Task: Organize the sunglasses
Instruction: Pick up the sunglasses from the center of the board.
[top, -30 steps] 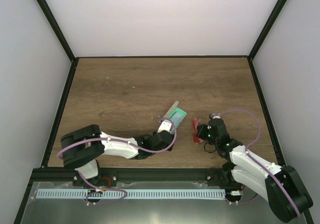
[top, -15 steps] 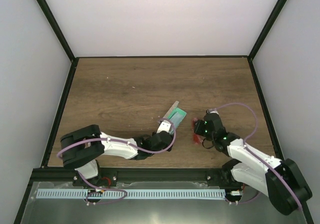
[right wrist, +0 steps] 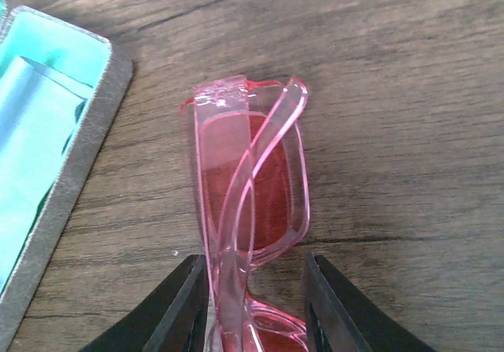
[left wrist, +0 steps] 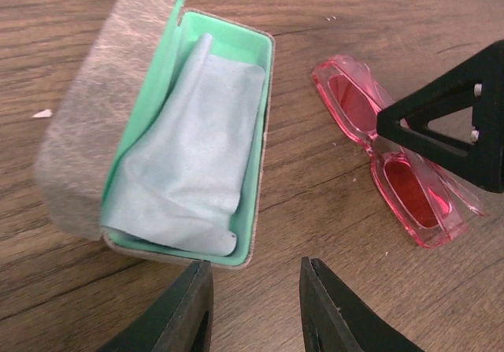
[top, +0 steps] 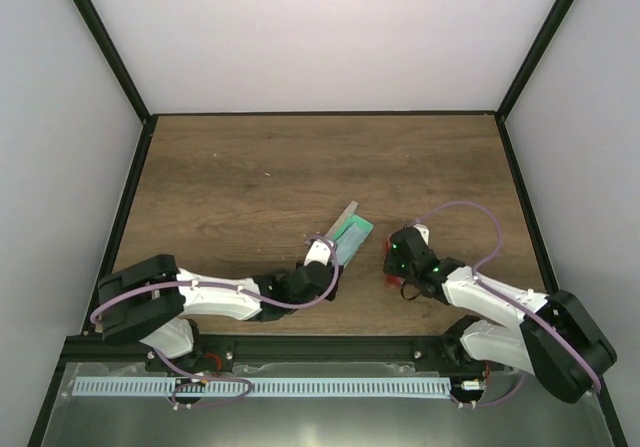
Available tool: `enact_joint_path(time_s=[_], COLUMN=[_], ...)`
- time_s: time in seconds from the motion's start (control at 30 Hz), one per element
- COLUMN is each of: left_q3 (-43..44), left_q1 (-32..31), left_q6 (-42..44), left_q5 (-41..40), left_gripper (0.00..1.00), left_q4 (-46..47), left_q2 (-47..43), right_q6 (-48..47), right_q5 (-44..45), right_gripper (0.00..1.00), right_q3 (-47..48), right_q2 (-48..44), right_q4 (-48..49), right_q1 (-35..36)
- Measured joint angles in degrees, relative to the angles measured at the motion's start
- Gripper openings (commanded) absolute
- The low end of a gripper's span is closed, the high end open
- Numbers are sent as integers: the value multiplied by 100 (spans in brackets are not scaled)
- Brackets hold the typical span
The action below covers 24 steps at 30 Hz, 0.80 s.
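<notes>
Lab cell: white walls (top: 320,37), black frame (top: 110,47)

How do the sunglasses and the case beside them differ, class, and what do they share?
The sunglasses are see-through red; the case is grey outside, green inside. The sunglasses are folded shut, arms across the lenses; the case stands open, lid raised. The case holds a pale blue cloth; the sunglasses hold nothing. Both lie on the wooden table, close together but apart.

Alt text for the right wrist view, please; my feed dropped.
Folded red sunglasses lie on the wooden table, their near end between the spread fingers of the right gripper. At left, an open grey case holds a pale blue cloth.
</notes>
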Motion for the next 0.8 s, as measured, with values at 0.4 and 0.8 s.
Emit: enact_joint_path(time_s=[0.4, 0.8], left_q3=[-402, -411], left_q1=[17, 55], left_q6=[-90, -114], left_q5=[-212, -409], left_gripper=[33, 32], left_q4=[-17, -129], left_q2=[-367, -424], right_q6=[13, 42], right_q5=[101, 155], right_gripper=[12, 8], right_q3=[0, 59], right_q2=[166, 131], right_q4=[-105, -146], right_q1=[70, 170])
